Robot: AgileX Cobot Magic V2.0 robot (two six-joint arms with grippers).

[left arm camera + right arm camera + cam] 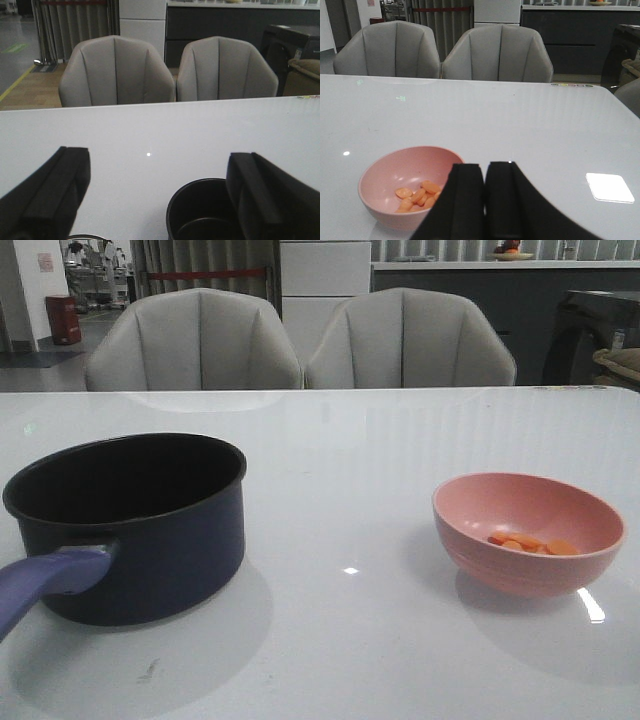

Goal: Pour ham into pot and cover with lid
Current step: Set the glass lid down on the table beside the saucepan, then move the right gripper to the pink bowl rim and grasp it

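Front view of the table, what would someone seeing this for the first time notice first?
The big dark navy pot on the left of the table, its purple-blue handle pointing toward the camera and its black inside empty. Next, the pink bowl on the right, holding a few orange ham slices. Behind the white table stand two grey chairs. Only the edge of the lid shows, in the left wrist view.

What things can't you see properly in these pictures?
- The lid: only its edge shows, at the bottom of the left wrist view.
- The pot: its handle runs off the front view's left edge; in the left wrist view a black finger covers part of it.
- The ham in the pink bowl: partly behind the right gripper.
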